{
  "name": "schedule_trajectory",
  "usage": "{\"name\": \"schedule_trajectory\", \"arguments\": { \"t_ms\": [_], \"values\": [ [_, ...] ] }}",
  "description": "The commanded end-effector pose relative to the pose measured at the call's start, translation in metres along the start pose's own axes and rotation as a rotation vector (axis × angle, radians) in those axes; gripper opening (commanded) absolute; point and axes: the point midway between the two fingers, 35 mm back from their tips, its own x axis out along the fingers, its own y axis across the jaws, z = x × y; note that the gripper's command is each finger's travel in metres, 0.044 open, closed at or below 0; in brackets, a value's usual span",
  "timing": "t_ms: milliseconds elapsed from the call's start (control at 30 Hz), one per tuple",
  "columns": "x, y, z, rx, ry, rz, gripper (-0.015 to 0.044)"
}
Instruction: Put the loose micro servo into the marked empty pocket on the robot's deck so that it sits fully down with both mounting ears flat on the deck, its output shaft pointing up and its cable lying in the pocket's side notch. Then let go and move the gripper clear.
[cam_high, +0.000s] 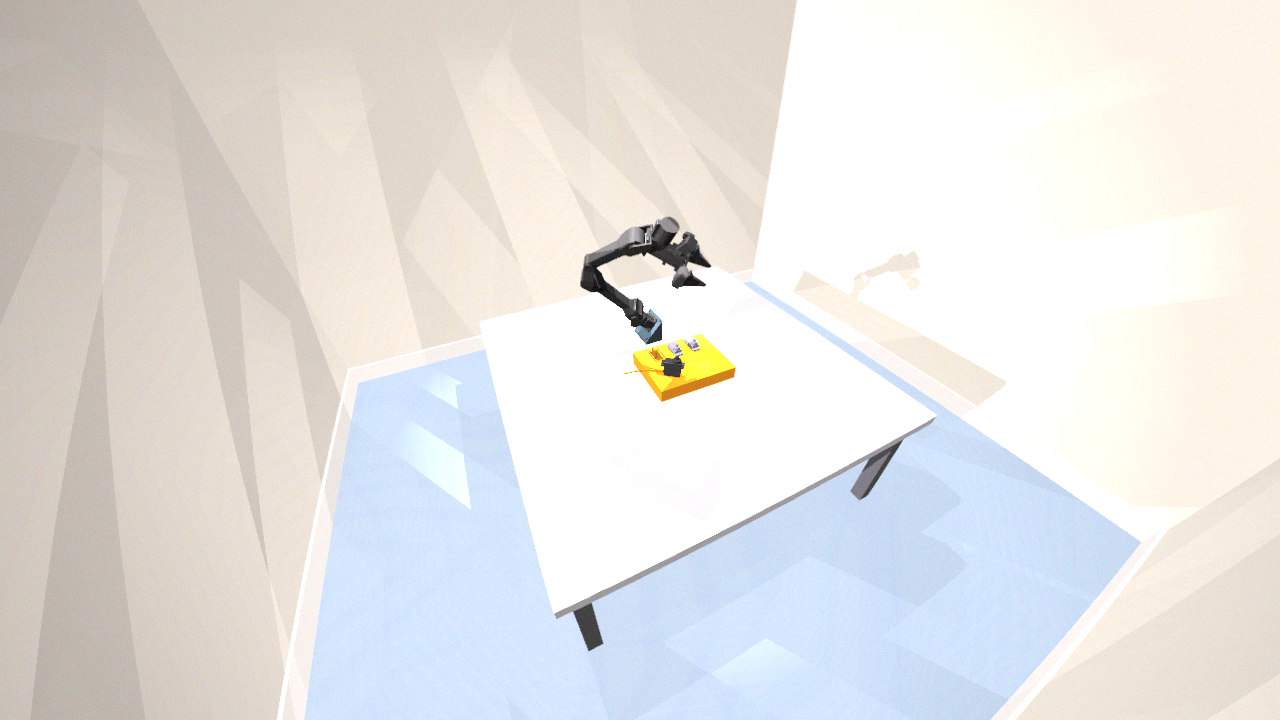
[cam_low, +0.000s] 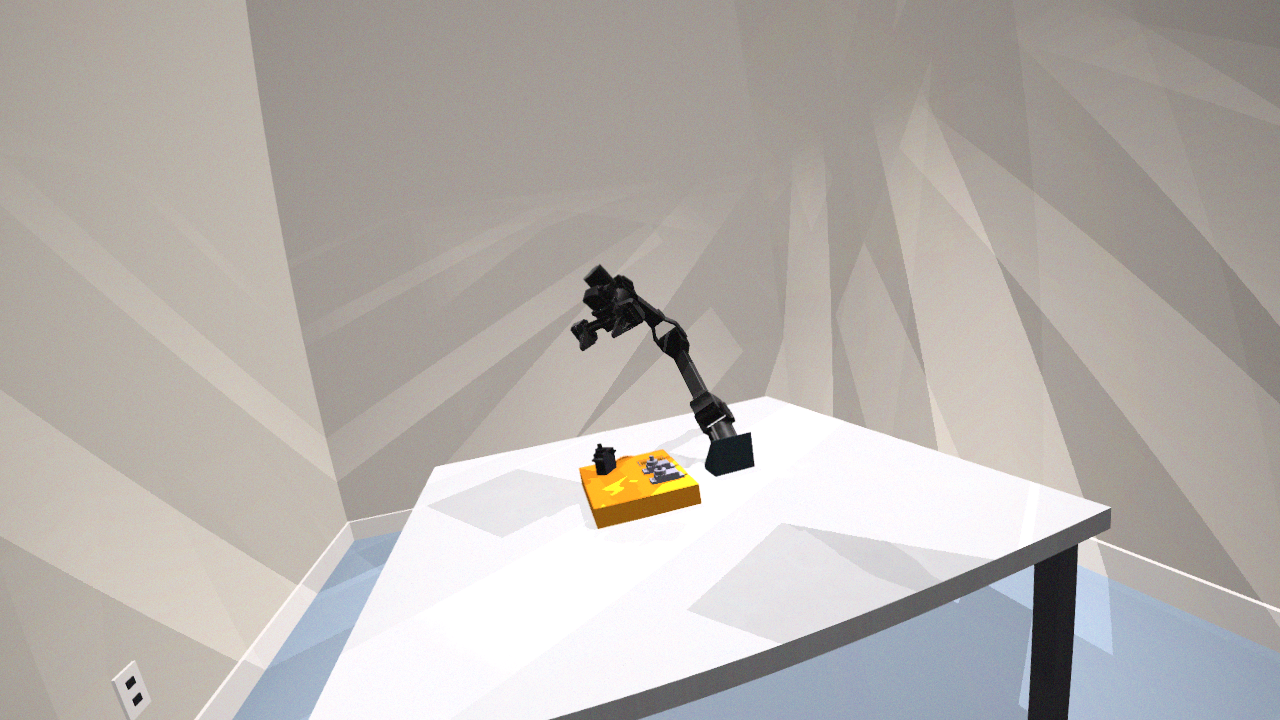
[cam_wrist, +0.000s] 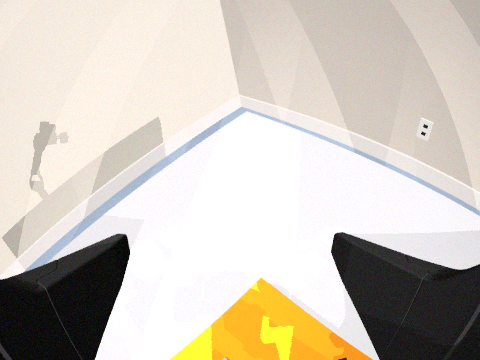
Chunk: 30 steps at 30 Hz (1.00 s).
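The loose micro servo is black and stands upright on top of the yellow deck, its body well above the surface. Its thin orange cable runs out past the deck's left edge in the top view. An orange-marked spot beside the servo looks like the pocket, but is too small to read. My gripper is open and empty, high above the deck. The wrist view shows only one deck corner between the fingers; the servo is almost wholly out of that view.
Two grey servos sit in the deck, near the black servo. The arm's base stands on the white table close to the deck. A lightning mark is on the deck's top.
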Motion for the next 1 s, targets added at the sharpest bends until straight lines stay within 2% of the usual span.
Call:
{"name": "schedule_trajectory", "arguments": {
  "t_ms": [0, 433, 967],
  "values": [
    [0.016, -0.018, -0.024, -0.01, 0.118, -0.05, 0.044],
    [0.042, -0.08, -0.109, -0.043, 0.53, -0.179, 0.044],
    [0.037, -0.138, -0.208, -0.155, 1.045, -0.201, 0.044]
  ]
}}
